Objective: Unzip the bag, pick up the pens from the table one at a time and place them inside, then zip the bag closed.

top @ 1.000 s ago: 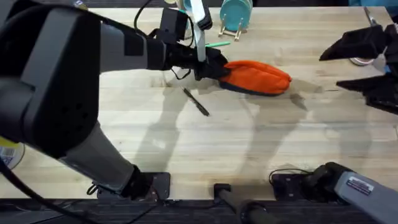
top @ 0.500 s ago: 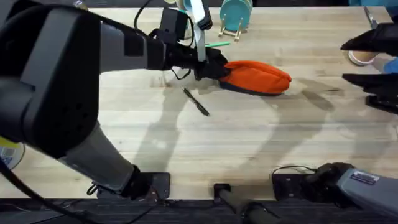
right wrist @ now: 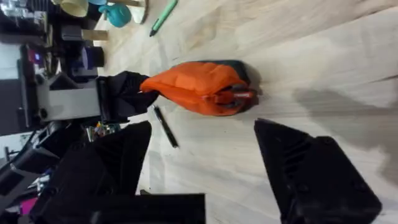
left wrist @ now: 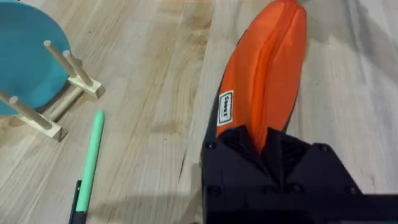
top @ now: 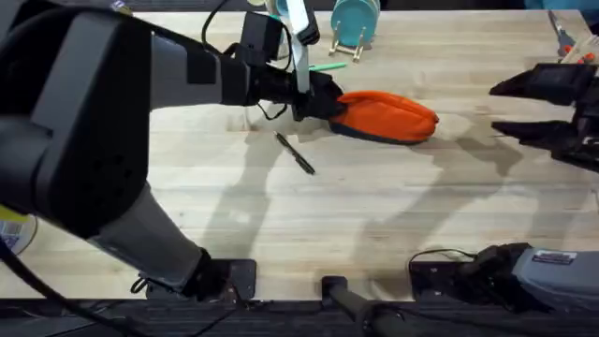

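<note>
left gripper: your left arm reaches across the table to about 1 o'clock of the overhead view, and its black fingers are clamped on the left end of the bag. from the left wrist you see that end of the orange fabric pinched between the two fingers, a small white label just above the grip.

right gripper: it hangs at 3 o'clock, well apart from the bag, fingers spread wide and holding nothing. the right wrist view confirms the broad gap, with the bag lying beyond it.

bag: oblong orange pouch, lying flat slightly above centre, at about 2 o'clock. the zipper seam along its top looks closed in the left wrist view. a reddish pull shows at its free end.

green pen: on the table at about 12 o'clock, above the bag's held end, near the teal stand.

black pen: on the table just below and left of the bag, lying on a diagonal, apart from both grippers.
</note>
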